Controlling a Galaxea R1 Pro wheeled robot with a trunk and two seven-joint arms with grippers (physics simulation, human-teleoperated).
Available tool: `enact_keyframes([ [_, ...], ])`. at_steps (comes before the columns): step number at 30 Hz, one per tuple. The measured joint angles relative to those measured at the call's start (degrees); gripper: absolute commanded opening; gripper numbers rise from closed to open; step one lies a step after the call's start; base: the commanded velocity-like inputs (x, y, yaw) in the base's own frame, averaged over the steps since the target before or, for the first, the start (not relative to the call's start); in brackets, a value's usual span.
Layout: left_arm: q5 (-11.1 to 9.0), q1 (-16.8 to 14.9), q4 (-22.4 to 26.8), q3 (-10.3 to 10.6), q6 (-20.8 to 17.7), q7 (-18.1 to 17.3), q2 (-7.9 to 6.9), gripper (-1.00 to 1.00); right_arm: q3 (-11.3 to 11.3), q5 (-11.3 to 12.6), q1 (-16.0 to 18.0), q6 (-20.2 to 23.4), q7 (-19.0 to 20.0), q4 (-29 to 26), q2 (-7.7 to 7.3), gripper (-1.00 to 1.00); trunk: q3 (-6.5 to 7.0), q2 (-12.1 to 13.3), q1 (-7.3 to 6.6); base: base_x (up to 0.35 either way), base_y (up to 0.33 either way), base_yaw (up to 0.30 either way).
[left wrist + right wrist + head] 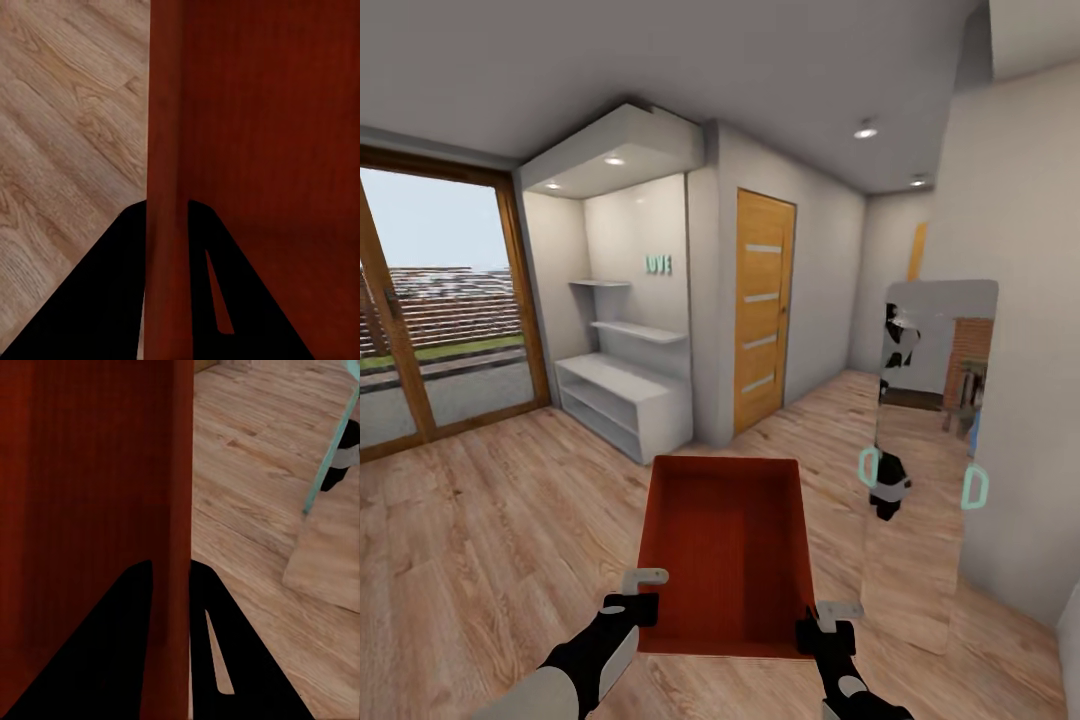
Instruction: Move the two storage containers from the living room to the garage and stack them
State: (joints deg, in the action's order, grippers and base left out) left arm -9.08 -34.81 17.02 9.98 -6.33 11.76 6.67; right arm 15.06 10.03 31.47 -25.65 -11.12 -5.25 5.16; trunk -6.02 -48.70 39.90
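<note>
While both grippers pinch opposite side walls of one storage container (725, 545), left gripper (643, 592) and right gripper (822, 622) hold it off the wood floor (480, 520), near a wooden door (762, 310) and a mirror (930, 440). Judged early: carry underway, no garage in sight, second bin and stacking left.

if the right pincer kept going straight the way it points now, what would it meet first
Nothing new: the right pincer is already shut on the side wall of the orange bin, so it would only slide further along that wall. Beyond the bin lies wood floor.
</note>
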Motion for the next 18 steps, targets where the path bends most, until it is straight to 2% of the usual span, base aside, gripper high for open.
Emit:
enact_keyframes([
  [6, 0.0, 0.0, 0.0, 0.0, 0.0, 0.0, 0.01, -1.0, 0.1, 0.1, 0.0, 0.0, 0.0, 0.0, 0.0, -1.0, 0.0, 0.0, 0.0, 0.322, 0.0, -0.129],
  [18, 0.1, 0.0, 0.1, 0.0, 0.0, 0.0, 0.03, -1.0, -0.3, -0.5, 0.0, 0.0, 0.1, -0.1, -0.07, -1.0, 0.0, 0.0, 0.0, 0.322, 0.019, -0.27],
])
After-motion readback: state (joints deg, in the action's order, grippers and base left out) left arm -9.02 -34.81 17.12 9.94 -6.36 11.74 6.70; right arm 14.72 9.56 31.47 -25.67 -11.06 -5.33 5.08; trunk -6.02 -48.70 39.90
